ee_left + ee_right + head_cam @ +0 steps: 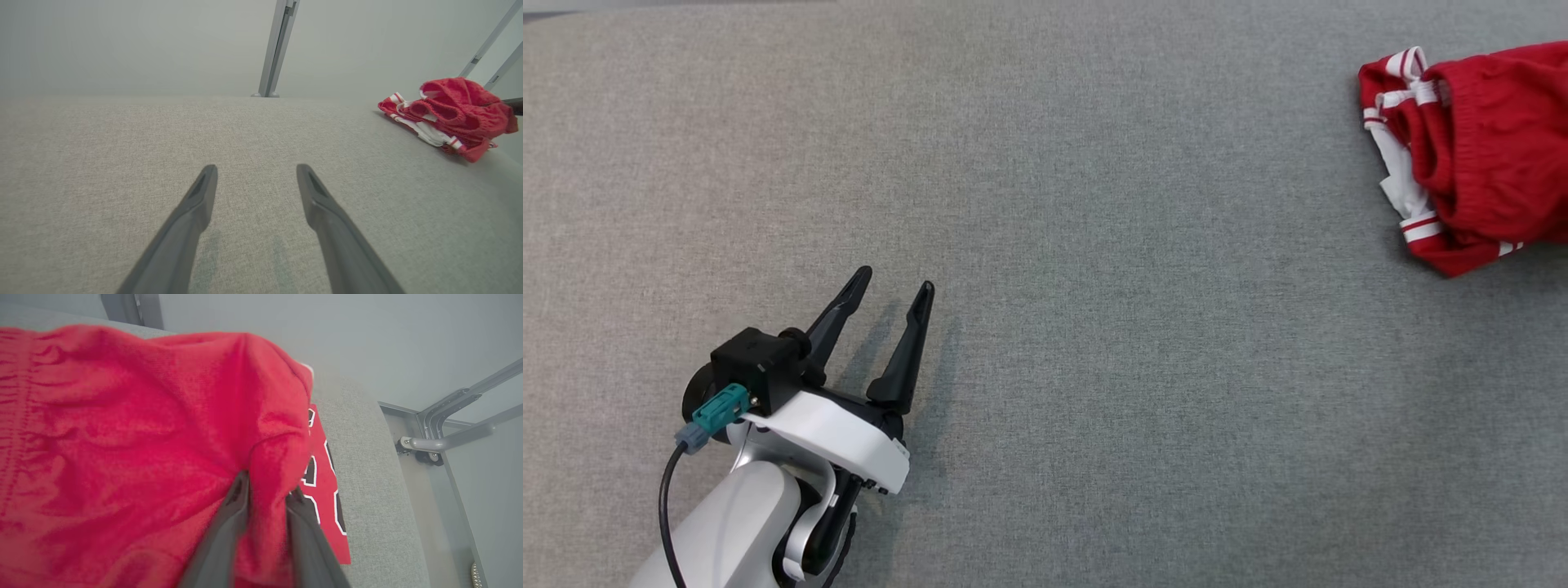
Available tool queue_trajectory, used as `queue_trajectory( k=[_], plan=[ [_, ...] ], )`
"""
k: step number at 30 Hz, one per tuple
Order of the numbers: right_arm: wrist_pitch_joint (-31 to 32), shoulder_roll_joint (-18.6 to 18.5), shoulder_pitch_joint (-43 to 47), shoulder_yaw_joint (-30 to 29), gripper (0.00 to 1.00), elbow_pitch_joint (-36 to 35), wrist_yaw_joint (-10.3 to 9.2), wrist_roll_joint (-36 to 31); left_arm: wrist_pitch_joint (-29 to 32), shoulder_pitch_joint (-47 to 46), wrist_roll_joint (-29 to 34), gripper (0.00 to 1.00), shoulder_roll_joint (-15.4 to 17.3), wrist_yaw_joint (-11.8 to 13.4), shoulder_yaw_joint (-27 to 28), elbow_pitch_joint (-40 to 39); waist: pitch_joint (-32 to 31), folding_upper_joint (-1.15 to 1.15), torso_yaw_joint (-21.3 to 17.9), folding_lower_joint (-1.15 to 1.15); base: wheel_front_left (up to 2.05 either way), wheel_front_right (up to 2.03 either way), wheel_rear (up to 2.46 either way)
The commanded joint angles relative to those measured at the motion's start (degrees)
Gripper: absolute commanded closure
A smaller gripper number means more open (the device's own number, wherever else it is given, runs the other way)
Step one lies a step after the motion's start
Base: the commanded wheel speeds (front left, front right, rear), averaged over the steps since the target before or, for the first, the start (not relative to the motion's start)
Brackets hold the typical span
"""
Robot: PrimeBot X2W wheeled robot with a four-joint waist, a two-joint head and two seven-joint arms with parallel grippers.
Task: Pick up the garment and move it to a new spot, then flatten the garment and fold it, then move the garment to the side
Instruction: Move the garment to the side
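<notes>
Head view shows you the garment (pixel 1478 155) bunched at the right edge of the table (pixel 1094 245), well apart from the left gripper (pixel 894 281), its jaws wide and empty; the right wrist view shows the right gripper (pixel 269 485) pinching a red fold.

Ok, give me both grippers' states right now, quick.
Left gripper: open, holding nothing.
Right gripper: closed on a fold of the red garment.
</notes>
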Motion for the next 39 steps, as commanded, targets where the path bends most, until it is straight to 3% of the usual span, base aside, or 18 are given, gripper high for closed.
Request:
queue_trajectory(
  k=[1, 14, 23, 28, 33, 39],
  plan=[
    [-1.56, 0.44, -0.85, -1.08, 0.00, 1.11, 0.01, -1.28, -0.23, 0.21, 0.02, 0.00, 0.21, 0.08, 0.21, 0.17, -0.79, 0.00, -0.18, 0.00, 0.00, 0.00, 0.00],
    [-12.73, 4.33, 0.63, -6.35, 0.00, 2.25, 0.01, -9.19, -1.35, 3.46, -0.90, 0.00, 1.45, 1.75, 2.69, -0.32, -9.17, 0.00, -3.86, 0.00, 0.00, 0.00, 0.00],
    [-20.39, 6.62, 3.44, -9.33, 0.00, -1.26, 0.01, -7.56, -2.06, 8.84, -1.52, 0.00, 2.63, 4.06, 6.85, -3.42, -15.43, 0.00, -5.22, 0.00, 0.00, 0.00, 0.00],
    [-21.59, 7.43, 9.64, -11.84, 0.00, -9.11, 0.01, -5.51, -2.19, 12.88, -1.42, 0.00, 2.85, 5.83, 10.15, -5.74, -18.09, 0.00, -5.05, 0.00, 0.00, 0.00, 0.00],
    [-21.63, 6.70, 19.12, -17.63, 0.00, -21.61, 0.01, -5.78, -2.18, 16.67, -0.76, 0.00, 2.74, 6.84, 13.10, -8.16, -19.86, 0.00, -4.60, 0.00, 0.00, 0.00, 0.00],
    [-21.61, 8.15, 32.48, -24.56, 0.00, -36.09, 0.02, -8.17, -2.18, 20.08, 0.58, 0.00, 1.95, 6.14, 15.82, -10.80, -21.23, 0.00, -3.45, 0.00, 0.00, 0.00, 0.00]
  ],
)
